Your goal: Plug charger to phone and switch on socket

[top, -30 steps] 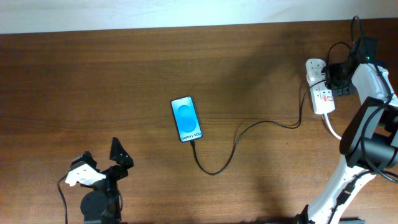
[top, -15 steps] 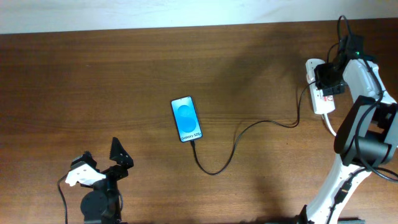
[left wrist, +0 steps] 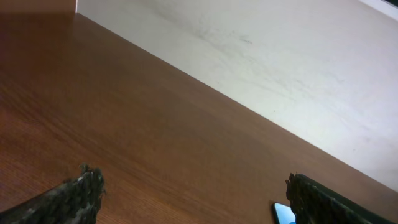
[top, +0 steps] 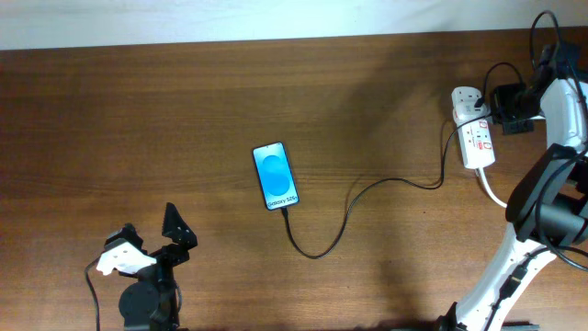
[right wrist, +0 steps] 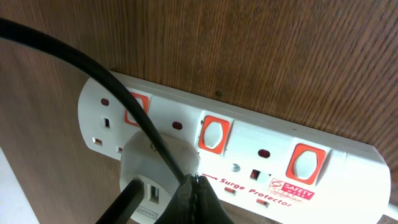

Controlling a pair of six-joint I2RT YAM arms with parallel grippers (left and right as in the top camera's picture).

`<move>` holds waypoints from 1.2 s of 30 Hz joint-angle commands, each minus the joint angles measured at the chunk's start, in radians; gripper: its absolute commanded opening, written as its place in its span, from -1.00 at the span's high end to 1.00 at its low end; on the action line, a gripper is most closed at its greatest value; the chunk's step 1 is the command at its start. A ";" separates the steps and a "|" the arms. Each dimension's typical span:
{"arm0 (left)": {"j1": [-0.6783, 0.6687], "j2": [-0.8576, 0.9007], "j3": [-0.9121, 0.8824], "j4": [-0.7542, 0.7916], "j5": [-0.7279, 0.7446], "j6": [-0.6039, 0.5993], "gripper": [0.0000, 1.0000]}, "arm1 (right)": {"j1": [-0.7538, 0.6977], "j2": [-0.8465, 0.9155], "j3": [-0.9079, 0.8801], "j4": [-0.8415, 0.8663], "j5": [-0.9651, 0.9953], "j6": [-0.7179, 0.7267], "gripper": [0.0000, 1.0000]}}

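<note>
The right pincer [top: 503,97], shut tight on the black charging cable, sits just right of the far end of the white socket [top: 476,140], which lies lengthwise toward the robot; the left pincer [top: 150,244], wide open, is well apart.

1. Phone [top: 276,176]: one.
2. Charger [top: 404,182]: one cable.
3. Socket [top: 475,138]: one strip. The right wrist view shows three red-framed switches [right wrist: 213,134] and one round white plug [right wrist: 140,165] on it.
4. Thick white cord [top: 490,187]: one.
5. Grippers: two, left gripper [left wrist: 193,177] and right gripper [right wrist: 194,186].
6. Table [top: 138,110]: one.
</note>
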 commanded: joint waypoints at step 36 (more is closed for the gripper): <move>-0.003 -0.003 -0.010 0.003 0.001 -0.008 -0.98 | 0.027 0.096 0.119 -0.205 0.093 -0.101 0.92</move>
